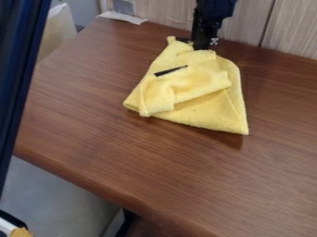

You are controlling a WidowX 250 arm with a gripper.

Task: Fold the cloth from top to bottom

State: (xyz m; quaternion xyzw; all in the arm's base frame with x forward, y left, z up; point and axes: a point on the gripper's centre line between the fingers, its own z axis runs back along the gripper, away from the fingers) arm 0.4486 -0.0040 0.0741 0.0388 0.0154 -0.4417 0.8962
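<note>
1. Remotely, I am looking down at a slant on a brown wood-grain bench (155, 162), which is filling most of my view, its near edge slanting from the left side down toward the bottom.
2. The yellow cloth (197, 90) is lying on the bench's far part, a little right of my view's middle. It is spreading wider toward me, with a rumpled, folded layer sitting on top and a narrow corner pointing toward the wall. A thin black strip (171, 71) is showing on that layer; I cannot tell what it is.
3. My end effector (197, 45) is hanging down at the cloth's far edge, close in front of the wall. I cannot tell whether it is standing apart, closing together or clamping the cloth.
4. Behind the bench, a pale wood-grain wall (248, 23) with dark upright seams is rising. A white scrap (123, 17) is resting at the bench's far left corner, with a grey patch (123, 6) showing just above it.
5. A dark blue post (20, 78) is cutting down my left side. Below the bench, grey floor (53, 199) is showing, and a black support (126, 223) is standing near the bottom.
</note>
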